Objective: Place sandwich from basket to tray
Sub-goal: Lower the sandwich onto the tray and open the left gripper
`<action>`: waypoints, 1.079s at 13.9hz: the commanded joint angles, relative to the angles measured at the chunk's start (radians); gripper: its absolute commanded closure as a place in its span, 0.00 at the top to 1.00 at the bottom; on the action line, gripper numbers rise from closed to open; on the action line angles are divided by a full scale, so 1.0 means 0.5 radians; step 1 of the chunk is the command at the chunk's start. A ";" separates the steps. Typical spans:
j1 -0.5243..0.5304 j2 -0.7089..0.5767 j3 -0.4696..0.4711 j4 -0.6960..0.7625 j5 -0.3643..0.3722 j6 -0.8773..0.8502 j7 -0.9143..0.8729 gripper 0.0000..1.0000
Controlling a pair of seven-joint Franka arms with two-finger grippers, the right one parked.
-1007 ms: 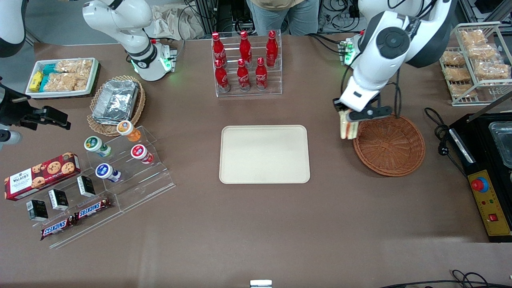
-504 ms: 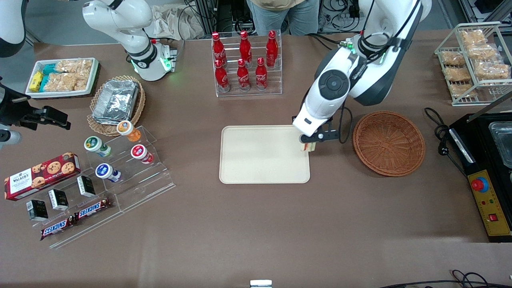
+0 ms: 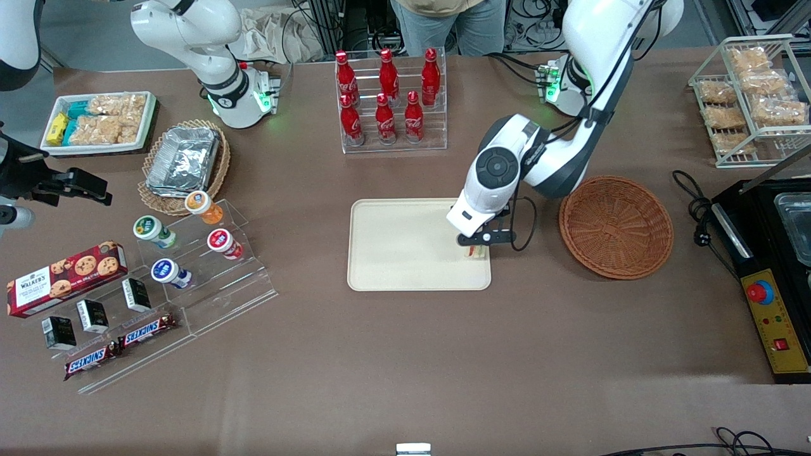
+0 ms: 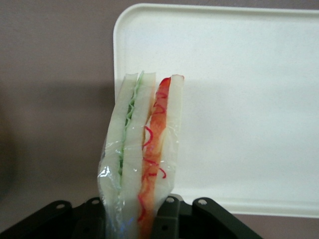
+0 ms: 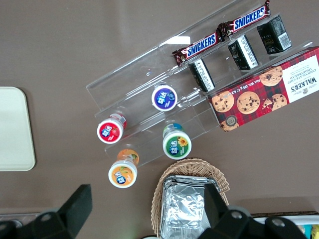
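Already the end effector (image 3: 475, 248) was clenched on the sandwich (image 4: 142, 154), holding it edge-up over the tray (image 3: 405, 244), close to the tray's edge nearest the basket (image 3: 616, 227). Seen from the wrist, the wrapped wedge hung just inside a rounded corner of the tray, green and red filling showing. The basket sat empty toward the working arm's end of the surface (image 3: 405, 354), so the lift and carry looked complete. What remained, by my reading, was lowering the sandwich onto the tray, letting go and withdrawing; whether it already touched the tray was unclear.
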 commanded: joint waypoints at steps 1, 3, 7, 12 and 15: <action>-0.008 0.094 0.012 0.031 0.048 0.075 -0.033 0.00; -0.014 0.146 0.012 0.028 0.051 0.133 -0.033 0.00; -0.017 0.187 0.012 -0.008 0.051 0.217 -0.015 0.00; -0.004 0.183 0.012 -0.005 0.082 0.211 0.004 1.00; 0.002 0.174 0.012 0.016 0.082 0.192 0.004 1.00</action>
